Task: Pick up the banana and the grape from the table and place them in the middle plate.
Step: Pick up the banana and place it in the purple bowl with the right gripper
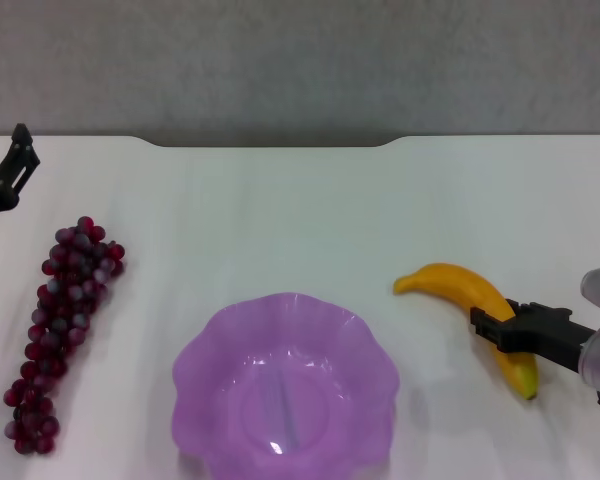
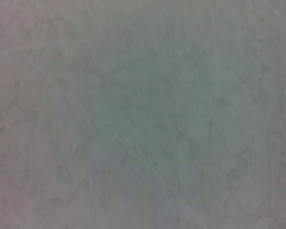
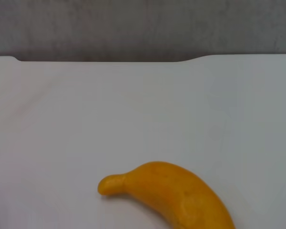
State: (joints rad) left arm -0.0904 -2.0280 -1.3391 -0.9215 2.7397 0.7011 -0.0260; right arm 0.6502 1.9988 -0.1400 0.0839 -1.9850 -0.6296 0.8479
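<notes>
The banana (image 1: pixel 450 280) lies on the white table (image 1: pixel 280 210) at the right, its stem end pointing left. My right gripper (image 1: pixel 500 328) reaches in from the right edge and sits at the banana's lower half. The right wrist view shows the banana (image 3: pixel 176 191) close up on the table. The grape (image 1: pixel 65 300) lies as a long bunch at the left. My left gripper (image 1: pixel 15 160) is at the far left edge, above the grape and apart from it. The purple middle plate (image 1: pixel 280 305) stands empty at the front centre. The left wrist view shows only the grey wall.
The table's notched far edge (image 1: pixel 270 146) runs below a grey wall (image 1: pixel 300 60). White tabletop lies between the plate and each fruit.
</notes>
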